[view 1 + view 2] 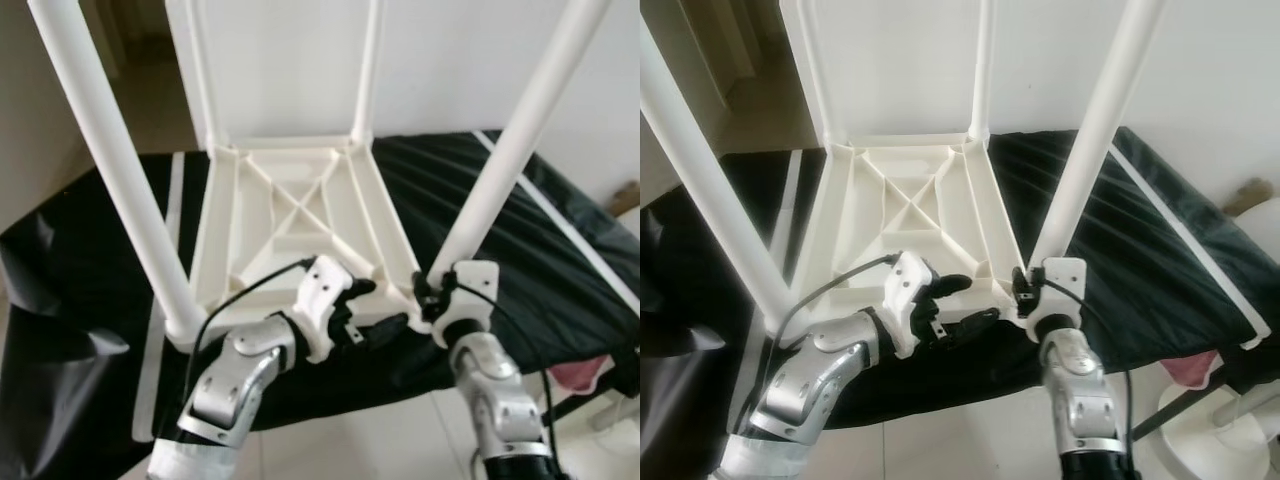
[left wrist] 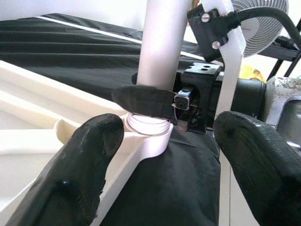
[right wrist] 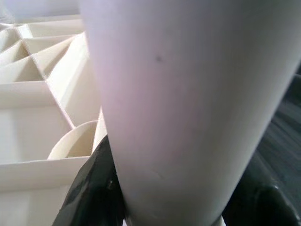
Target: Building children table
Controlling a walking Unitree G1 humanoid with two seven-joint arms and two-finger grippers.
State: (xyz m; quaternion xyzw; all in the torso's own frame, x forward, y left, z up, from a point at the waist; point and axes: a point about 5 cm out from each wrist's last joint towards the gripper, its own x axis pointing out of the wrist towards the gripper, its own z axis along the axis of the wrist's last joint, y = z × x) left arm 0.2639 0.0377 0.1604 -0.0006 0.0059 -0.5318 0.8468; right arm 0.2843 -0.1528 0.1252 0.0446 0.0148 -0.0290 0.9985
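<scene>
A white children's table point(image 1: 290, 215) lay upside down on a black sheet point(image 1: 560, 260) spread over a raised work surface, its ribbed underside facing up. 4 white legs stood up from its corners: the near-left leg point(image 1: 110, 165) leaned toward the left, 2 far legs point(image 1: 365, 70) rose against the white wall point(image 1: 480, 60), and the near-right leg point(image 1: 515, 140) leaned toward the right.

The left gripper point(image 1: 375, 307) hovered over the near edge of the table, its black fingers point(image 2: 84, 165) spread wide and holding nothing, pointed rightward at the near-right corner. In the left wrist view, those fingers framed the base of the near-right leg, where a threaded collar point(image 2: 148, 125) sat in the table's corner socket.

The right gripper point(image 1: 432, 290) was at the base of the near-right leg, its fingers clamped around the tube just above the socket; the left wrist view showed 1 black finger point(image 2: 143, 101) wrapped across the leg. In the right wrist view, the leg loomed close, with the table's ribs behind it.

At the far right stood a white fan point(image 1: 1230, 425), beside something pink point(image 1: 1190, 368) at the sheet's edge.
</scene>
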